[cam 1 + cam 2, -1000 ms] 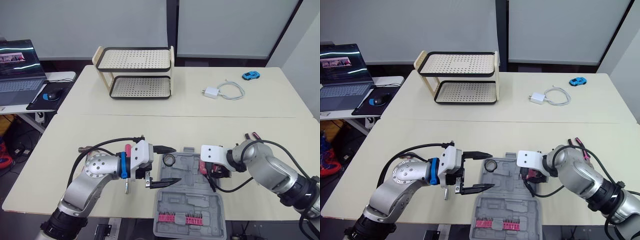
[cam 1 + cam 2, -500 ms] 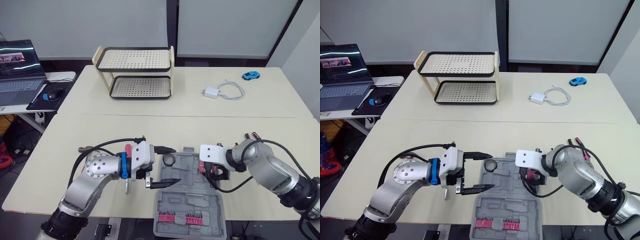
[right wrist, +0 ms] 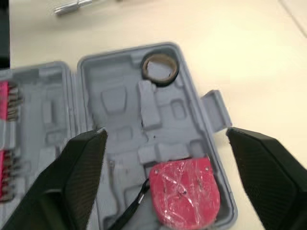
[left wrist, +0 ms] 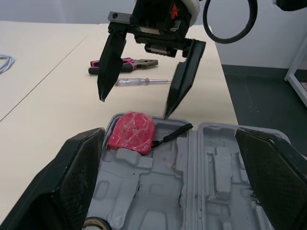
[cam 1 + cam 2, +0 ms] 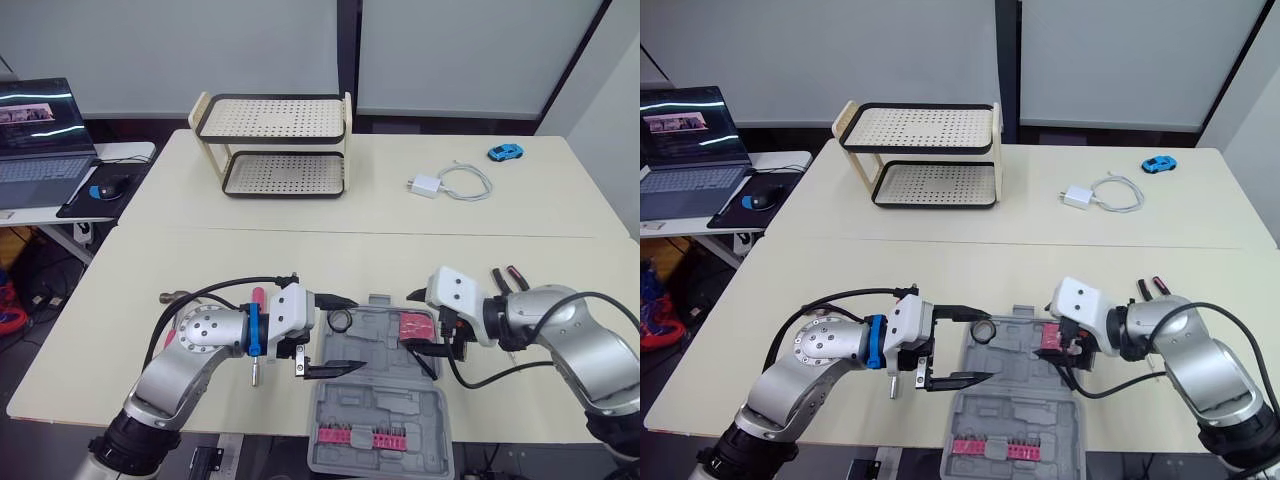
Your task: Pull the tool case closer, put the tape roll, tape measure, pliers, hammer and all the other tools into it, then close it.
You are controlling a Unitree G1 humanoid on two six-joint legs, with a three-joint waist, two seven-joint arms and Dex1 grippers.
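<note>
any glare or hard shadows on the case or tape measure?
Right wrist view: small glints on the red tape measure; the tool case is evenly lit. Left wrist view: the open right gripper above it throws no hard shadow, only soft shade in the recesses. Left eye view: the laptop screen glows; no glare on the table.

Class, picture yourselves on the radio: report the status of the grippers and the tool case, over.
Left gripper open beside tape roll; right gripper open above tape measure. Both items lie in open case. Pliers, screwdriver out on table.
</note>
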